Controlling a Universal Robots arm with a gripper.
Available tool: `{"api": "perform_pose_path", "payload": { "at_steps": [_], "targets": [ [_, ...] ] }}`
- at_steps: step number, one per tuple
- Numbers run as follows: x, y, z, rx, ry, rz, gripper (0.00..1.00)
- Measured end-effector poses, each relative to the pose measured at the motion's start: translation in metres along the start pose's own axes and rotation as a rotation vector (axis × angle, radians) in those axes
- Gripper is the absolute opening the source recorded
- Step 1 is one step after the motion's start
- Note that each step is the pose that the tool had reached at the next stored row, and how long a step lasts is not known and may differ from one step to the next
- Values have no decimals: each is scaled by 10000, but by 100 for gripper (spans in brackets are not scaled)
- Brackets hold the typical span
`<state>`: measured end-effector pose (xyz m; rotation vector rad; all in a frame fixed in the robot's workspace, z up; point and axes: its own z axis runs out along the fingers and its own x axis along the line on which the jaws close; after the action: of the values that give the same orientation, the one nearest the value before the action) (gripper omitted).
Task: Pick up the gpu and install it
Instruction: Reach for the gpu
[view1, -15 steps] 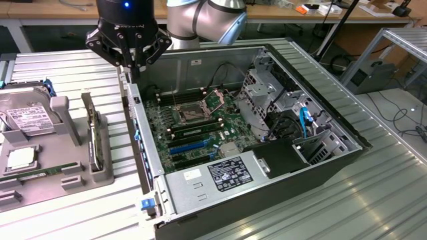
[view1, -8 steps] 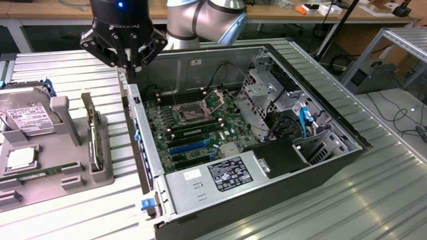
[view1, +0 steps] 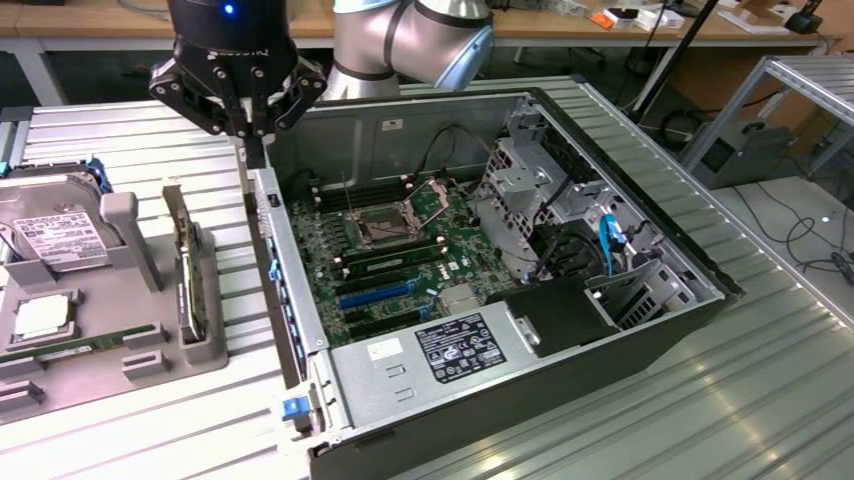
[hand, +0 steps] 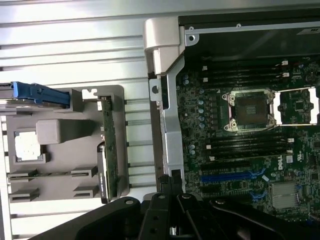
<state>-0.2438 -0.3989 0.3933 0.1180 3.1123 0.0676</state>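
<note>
**End effector clenched and empty over the case wall; gpu standing in its holder.**

In the exterior view, the end effector (view1: 254, 160) hung with its fingers pressed together, grasping nothing, just above the side wall of the open computer case (view1: 574, 410) on the exterior view's left. The gpu (view1: 190, 285) stood on edge in a grey holder (view1: 147, 335) on the ribbed metal surface (view1: 747, 400), just beside that wall and apart from the fingers. A hard drive (view1: 60, 235) rested in the same holder, further to the exterior view's left. The motherboard (view1: 387, 250) lay bare inside the case. In the wrist view, the end effector (hand: 169, 187) sat over the case's wall. It was between the gpu (hand: 111, 150), upright in its holder (hand: 65, 160), and the motherboard (hand: 240, 150) with its open processor socket (hand: 250, 110).
</note>
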Motion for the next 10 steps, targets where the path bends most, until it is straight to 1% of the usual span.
{"api": "perform_pose_path", "payload": {
  "at_steps": [10],
  "targets": [
    [65, -5, -1, -1, 0, 0, 11]
  ]
}}
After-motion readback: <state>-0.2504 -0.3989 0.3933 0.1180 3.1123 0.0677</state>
